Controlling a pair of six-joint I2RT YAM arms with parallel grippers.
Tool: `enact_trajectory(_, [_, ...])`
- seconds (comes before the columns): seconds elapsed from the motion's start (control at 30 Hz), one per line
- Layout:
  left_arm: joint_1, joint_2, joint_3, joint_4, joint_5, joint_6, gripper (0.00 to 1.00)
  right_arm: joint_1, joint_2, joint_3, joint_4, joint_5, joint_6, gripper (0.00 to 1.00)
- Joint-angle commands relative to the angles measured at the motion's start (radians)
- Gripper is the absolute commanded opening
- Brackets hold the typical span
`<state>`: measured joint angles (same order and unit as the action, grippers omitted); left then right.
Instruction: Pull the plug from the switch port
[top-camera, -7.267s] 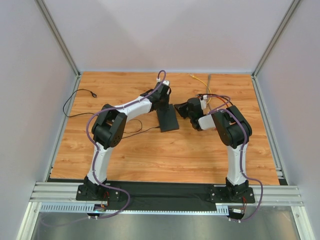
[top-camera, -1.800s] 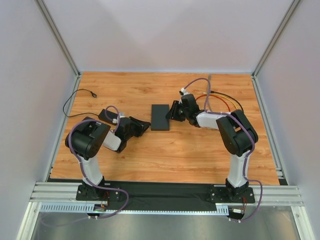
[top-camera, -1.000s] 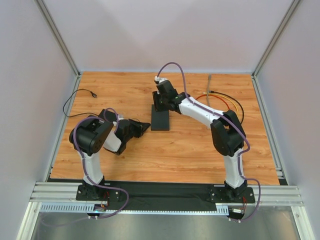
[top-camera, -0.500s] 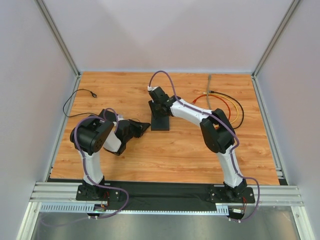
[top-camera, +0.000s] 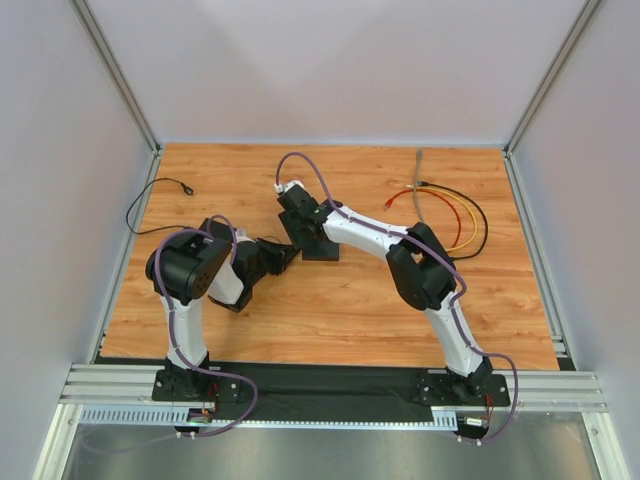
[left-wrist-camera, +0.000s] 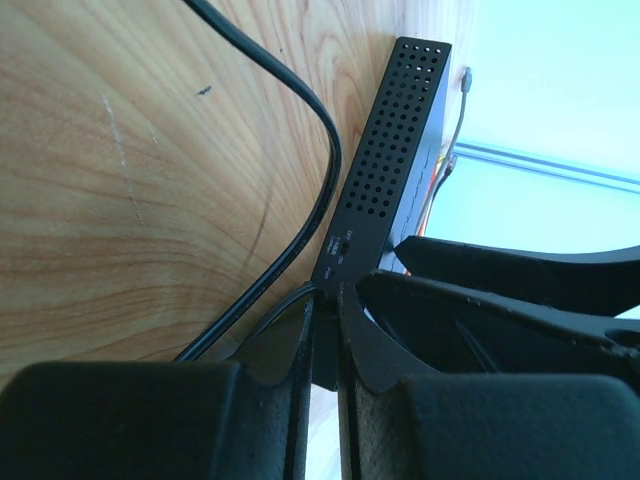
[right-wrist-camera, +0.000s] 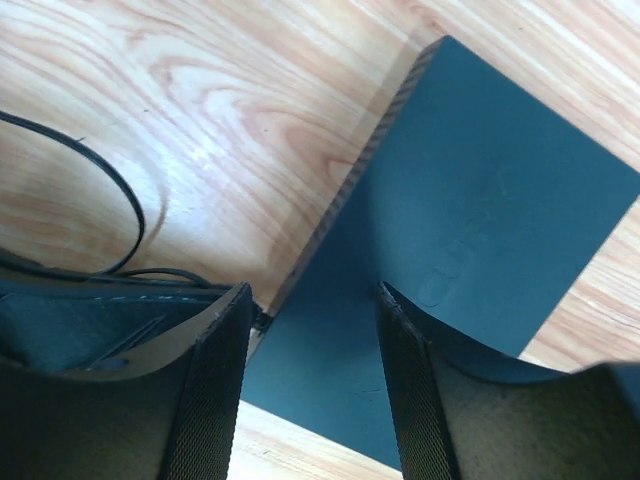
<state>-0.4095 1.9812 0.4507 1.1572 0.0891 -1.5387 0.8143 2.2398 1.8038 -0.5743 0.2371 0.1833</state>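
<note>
The switch is a flat black box lying mid-table; in the left wrist view I see its vented side, and in the right wrist view its flat top. My left gripper lies low at the switch's left end. Its fingers are shut on the dark plug at the switch's corner, and a thin black lead runs away from there. My right gripper reaches across from the right and hangs over the switch's top, open, holding nothing. The small plug shows beside its left finger.
A black power brick lies partly under my left arm. Its thin lead loops toward the left wall. Yellow, red and black cables coil at the back right, beside a grey cable. Walls close in three sides.
My right arm has swung further left over the switch and its jaws have opened wider. The left gripper has stayed at the switch's end and closed a little more.
</note>
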Motion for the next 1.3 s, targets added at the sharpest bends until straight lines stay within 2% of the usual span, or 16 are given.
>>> enact_trajectory(0.0, [0.005,0.045,-0.017,-0.048,-0.026,0.078,0.00,0.002,0.029,0.026,-0.029,0.073,-0.034,0.55])
enact_trajectory(0.47, [0.021,0.047,-0.027,-0.027,-0.034,0.098,0.00,0.008,0.038,-0.142,-0.004,0.182,-0.067,0.56])
enact_trajectory(0.63, [0.038,0.044,-0.033,-0.024,-0.034,0.104,0.00,0.006,0.008,-0.185,0.024,0.157,-0.082,0.57])
enact_trajectory(1.27, [0.069,0.038,-0.027,-0.025,-0.028,0.137,0.00,-0.018,0.024,-0.164,-0.016,0.174,-0.030,0.58])
